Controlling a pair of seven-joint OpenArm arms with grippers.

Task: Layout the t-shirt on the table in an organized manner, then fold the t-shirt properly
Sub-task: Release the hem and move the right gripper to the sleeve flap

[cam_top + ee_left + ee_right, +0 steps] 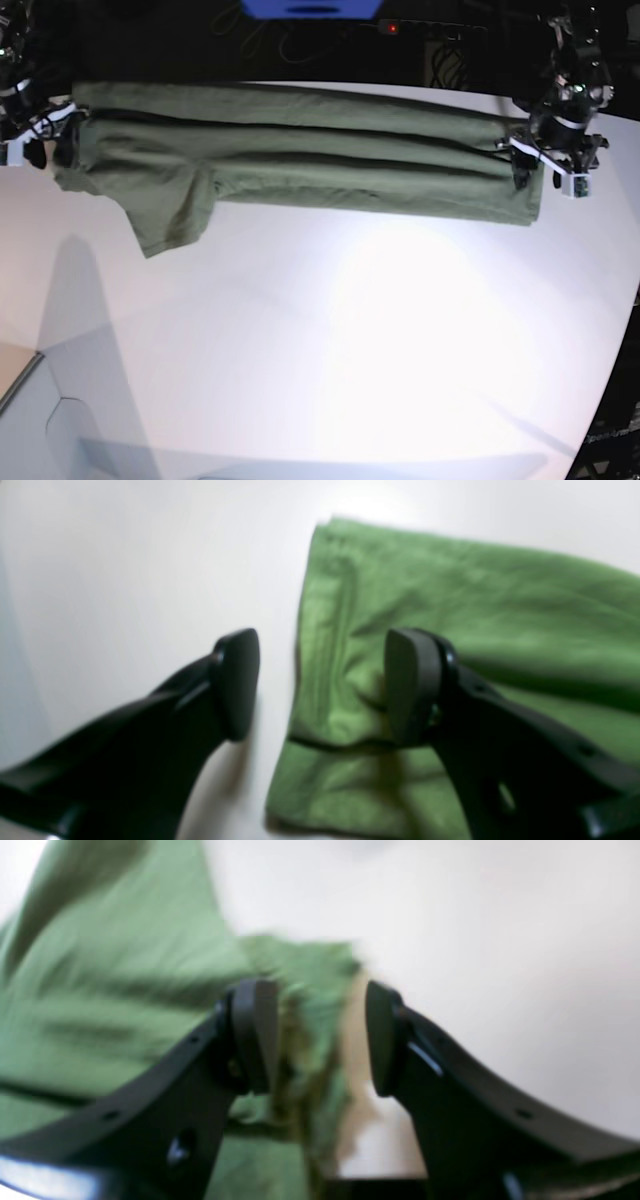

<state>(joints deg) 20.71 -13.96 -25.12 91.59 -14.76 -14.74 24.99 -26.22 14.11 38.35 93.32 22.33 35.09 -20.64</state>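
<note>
Across the far part of the counter (330, 350), close to its back edge, the t-shirt (300, 150) lay stretched out in a long band, folded lengthwise, with one short sleeve hanging toward the near side.

Base view: showed the whole garment and both arms, one at each end of the t-shirt; jaw state too small to read there. The left gripper (548, 170) stood at the shirt's hem end, arm reaching down from the back edge. The right gripper (35, 140) stood at the opposite, sleeve end, partly cut off by the frame edge.

Left wrist view: jaws of the left gripper (322, 685) spread apart, nothing between them but bare counter (125, 570) and the edge of the t-shirt (450, 605); one pad over cloth, the other over the white surface.

Right wrist view: blurred. Jaws of the right gripper (320, 1037) spread, straddling a bunched edge of the t-shirt (125, 980); contact with the cloth could not be told.
</note>
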